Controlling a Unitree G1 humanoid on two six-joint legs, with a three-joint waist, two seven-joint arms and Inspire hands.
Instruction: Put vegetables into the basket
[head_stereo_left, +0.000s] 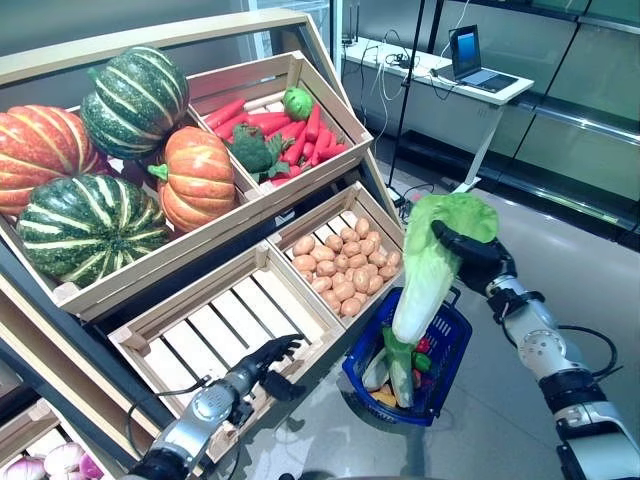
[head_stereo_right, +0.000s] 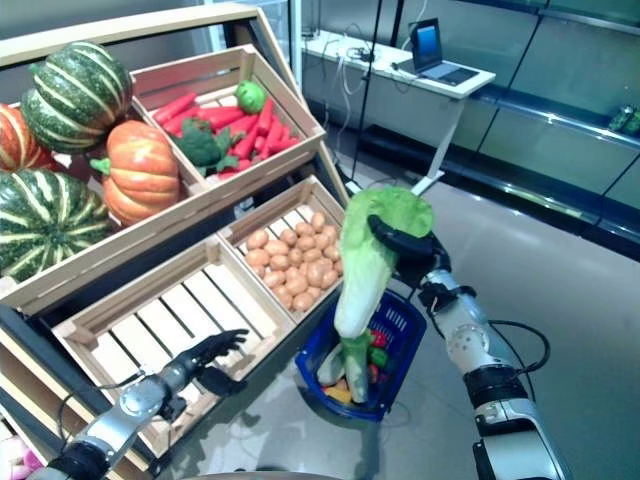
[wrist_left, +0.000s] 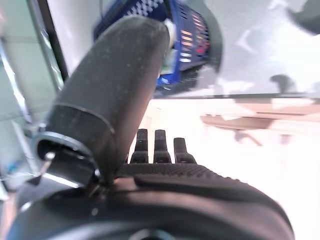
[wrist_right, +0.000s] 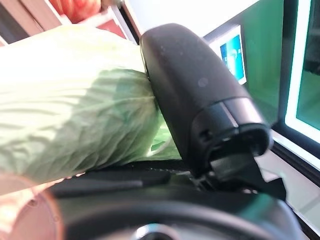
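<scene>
My right hand is shut on a long pale-green cabbage, gripping its leafy top. The cabbage hangs stem-down over the blue plastic basket on the floor. In the right wrist view the thumb presses against the cabbage's leaves. The basket holds a pale-and-green stalk vegetable, a red one and a yellow one. My left hand is open and empty, at the front edge of an empty wooden crate. Its fingers are straight in the left wrist view, with the basket beyond.
A wooden vegetable stand with tiered crates stands to the left and behind the basket. A white desk with a laptop stands at the back. Grey floor lies to the right of the basket.
</scene>
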